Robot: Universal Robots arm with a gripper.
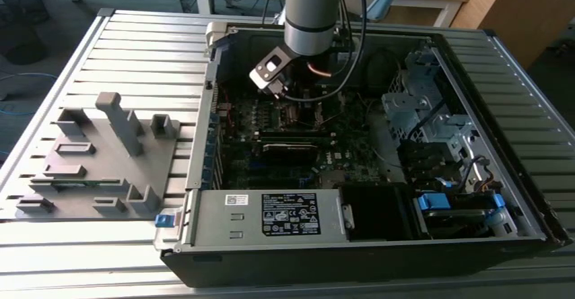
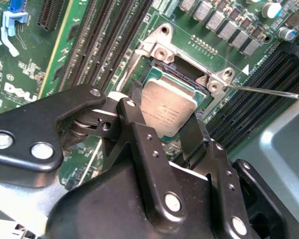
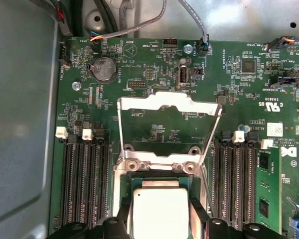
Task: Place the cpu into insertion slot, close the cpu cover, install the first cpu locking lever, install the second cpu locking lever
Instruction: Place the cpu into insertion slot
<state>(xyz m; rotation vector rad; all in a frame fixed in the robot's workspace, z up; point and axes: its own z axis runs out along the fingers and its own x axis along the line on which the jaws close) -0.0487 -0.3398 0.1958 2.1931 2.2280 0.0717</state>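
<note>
The cpu (image 2: 165, 110), a flat square chip with a dull grey top, sits between my two black fingers (image 2: 189, 130) right over the socket (image 2: 175, 74). In the first wrist view the cpu (image 3: 159, 211) lies level within the socket frame, and my gripper (image 3: 161, 215) is shut on its two opposite edges. The cpu cover (image 3: 167, 102), a thin silvery frame with an open window, stands raised on its hinge just beyond the chip. A thin metal locking lever (image 2: 271, 92) sticks out free beside the socket. In the exterior view my gripper (image 1: 289, 97) reaches down into the open computer case.
Rows of black memory slots (image 3: 82, 181) flank the socket on both sides. The case (image 1: 207, 178) holds a grey power box (image 1: 269, 215) at the front and a drive cage (image 1: 422, 110) on the exterior view's right. A grey fixture plate (image 1: 99, 157) lies on the exterior view's left.
</note>
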